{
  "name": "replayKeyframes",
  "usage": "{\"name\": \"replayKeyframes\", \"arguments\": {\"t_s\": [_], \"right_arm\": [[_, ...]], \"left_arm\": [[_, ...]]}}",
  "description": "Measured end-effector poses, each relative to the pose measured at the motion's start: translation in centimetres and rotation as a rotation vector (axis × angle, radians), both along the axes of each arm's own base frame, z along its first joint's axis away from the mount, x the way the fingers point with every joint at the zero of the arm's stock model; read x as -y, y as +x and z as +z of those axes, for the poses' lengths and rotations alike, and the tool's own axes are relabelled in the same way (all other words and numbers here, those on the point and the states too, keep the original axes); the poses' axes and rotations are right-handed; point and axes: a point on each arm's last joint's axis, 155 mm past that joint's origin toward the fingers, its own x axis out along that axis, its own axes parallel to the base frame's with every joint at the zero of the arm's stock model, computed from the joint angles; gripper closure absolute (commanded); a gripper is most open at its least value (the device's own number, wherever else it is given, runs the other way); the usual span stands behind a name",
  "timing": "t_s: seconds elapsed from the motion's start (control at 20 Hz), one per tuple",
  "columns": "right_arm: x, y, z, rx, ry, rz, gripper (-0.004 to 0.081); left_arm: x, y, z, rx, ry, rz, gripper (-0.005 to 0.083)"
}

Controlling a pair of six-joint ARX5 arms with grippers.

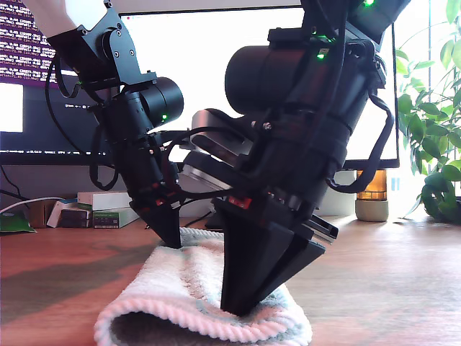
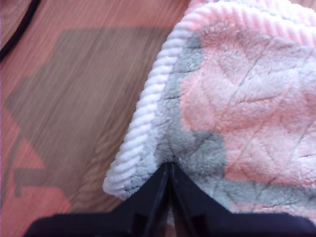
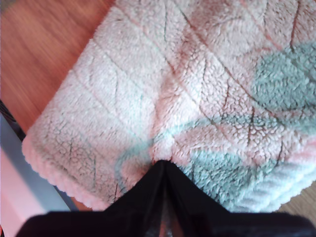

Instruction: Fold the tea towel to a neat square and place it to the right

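1. Location of the work: the tea towel point(image 1: 187, 288) lies on the worktop point(image 1: 389, 288), low and central in the exterior view. It is doubled over, with a rounded fold showing at the exterior view's left.
2. My first tool point(image 2: 169, 170): the jaws are drawn together to a thin seam. The tips are sunk in the pile at a grey-green corner, just inside the ribbed corded edge point(image 2: 143, 123). I cannot confirm whether any cloth is nipped between them.
3. My second tool point(image 3: 163, 165): the jaws are likewise brought together. The tips rest on the quilted face near another edge, beside a grey-green patch. Again, I cannot tell whether cloth is pinched.
4. Arm identification: in the exterior view, the nearer arm point(image 1: 288, 144) bears on the towel close to the front edge, and the farther arm point(image 1: 137, 122) meets the towel's back edge. The wrist views do not let me match either arm to a tool.
5. Purpose of the hold (judgement): contact at two well-separated points keeps the springy layers flat and aligned. Holding near the edges controls the corners for squaring.
6. Progress (judgement): at least one fold is made. The towel is not yet placed to the side.
7. Caution: the thick pile may spring open on release, so lift vertically.
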Motion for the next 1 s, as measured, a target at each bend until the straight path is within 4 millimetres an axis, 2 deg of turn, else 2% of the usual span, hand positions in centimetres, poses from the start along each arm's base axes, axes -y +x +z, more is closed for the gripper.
{"name": "replayKeyframes", "arguments": {"t_s": [0.3,0.65,0.8,1.0], "right_arm": [[-0.4,0.6,0.1,0.018,0.013,-0.017,0.0781],[-0.3,0.6,0.1,0.021,0.012,-0.021,0.0781],[-0.2,1.1,0.6,0.053,0.006,-0.03,0.0781],[-0.1,1.6,2.5,0.099,0.029,-0.038,0.0781]], "left_arm": [[-0.6,-0.6,0.7,-0.016,0.013,0.005,0.0796],[-0.8,-0.4,6.6,0.084,-0.045,0.026,0.0796],[-0.8,-0.5,8.0,0.096,-0.068,0.052,0.0796],[-0.5,-1.0,9.5,0.096,-0.116,0.069,0.0796]]}}
